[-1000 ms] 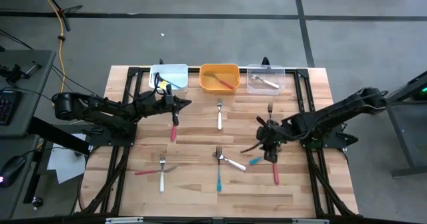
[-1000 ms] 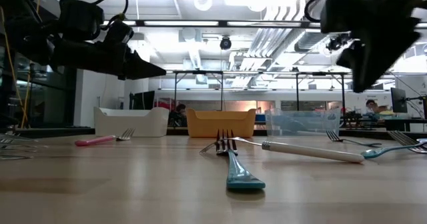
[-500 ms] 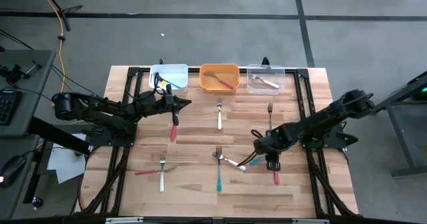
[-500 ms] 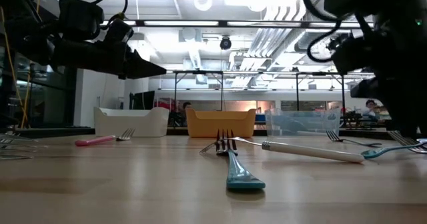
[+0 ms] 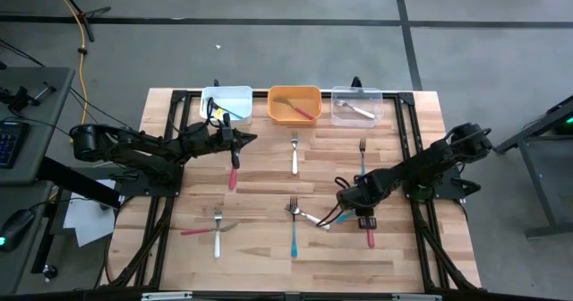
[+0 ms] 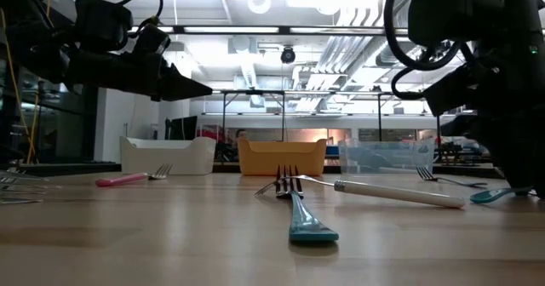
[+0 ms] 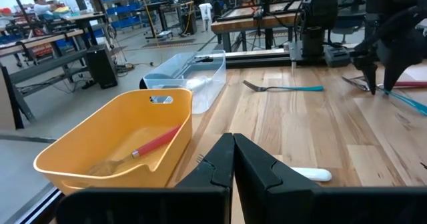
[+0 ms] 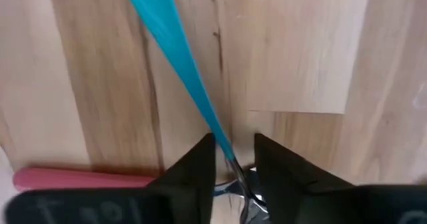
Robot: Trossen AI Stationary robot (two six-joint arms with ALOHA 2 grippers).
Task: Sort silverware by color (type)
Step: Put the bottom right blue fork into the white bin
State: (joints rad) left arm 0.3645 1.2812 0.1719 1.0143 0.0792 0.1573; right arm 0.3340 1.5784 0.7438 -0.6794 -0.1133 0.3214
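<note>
Forks with red, blue or white handles lie scattered on the table. My right gripper [image 5: 357, 216] is down at the table, open. Its fingers [image 8: 200, 167] stand on either side of a blue fork [image 8: 180, 57], where the handle narrows into the metal neck. That fork [image 5: 343, 216] lies flat, across the neck of a red fork [image 5: 369, 237]. My left gripper [image 5: 240, 140] hangs shut and empty above the table near the white bin [image 5: 226, 102], with a red fork [image 5: 234, 176] below it.
The white bin, an orange bin [image 5: 295, 104] holding a red fork and a clear bin [image 5: 356, 105] holding a white fork line the far edge. A crossed blue and white fork pair [image 5: 295, 216] lies close to the left of my right gripper. More forks [image 5: 213, 229] lie near left.
My right gripper has moved toward the near edge and come down to the table, so that its open fingers now stand around the blue fork. The left arm has kept still.
</note>
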